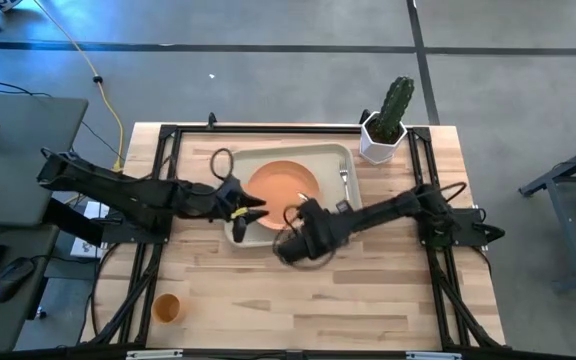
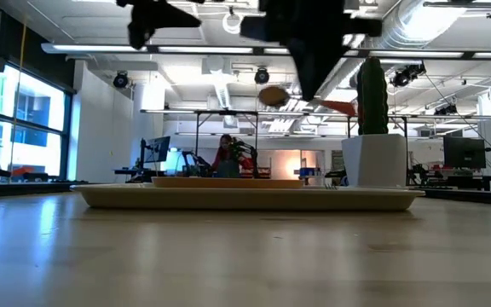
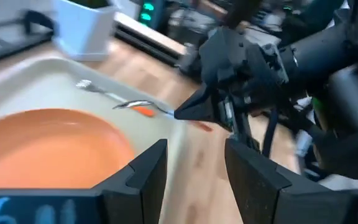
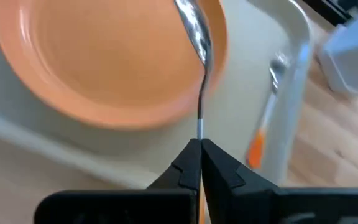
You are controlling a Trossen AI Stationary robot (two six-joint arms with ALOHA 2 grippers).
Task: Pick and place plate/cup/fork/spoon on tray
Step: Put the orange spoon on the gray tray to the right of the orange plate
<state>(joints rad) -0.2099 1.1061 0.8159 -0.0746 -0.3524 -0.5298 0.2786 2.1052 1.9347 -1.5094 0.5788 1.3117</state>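
1 table (image 1: 368,290), pale wood, carried all items listed.

1 tray (image 1: 340,155), cream-beige, lay at the middle of the table's far half; in the low view its rim (image 2: 245,198) ran across the centre of the tabletop.

1 plate (image 1: 281,183), orange, sat inside the tray towards its left side, flat on the tray floor (image 4: 104,56).

2 arms reached in from opposite sides. The right gripper (image 1: 300,214) hung over the tray's near edge, just beside the plate, fingers (image 4: 188,167) pinched tight on the spoon's handle. The left gripper (image 1: 253,208) hovered over the tray's near-left corner, close to the right gripper, fingers (image 3: 145,174) spread apart with nothing between them.

1 white pot with a cactus (image 1: 388,120) stood just off the tray's far-right corner.

1 cup (image 1: 167,308), orange, stood alone near the table's near-left corner, well apart from the tray.

1 fork (image 1: 344,178) lay inside the tray along its right rim, tines away from the orange handle end (image 4: 257,146).

1 spoon (image 4: 197,37), held in the air, its bowl above the plate's rim.
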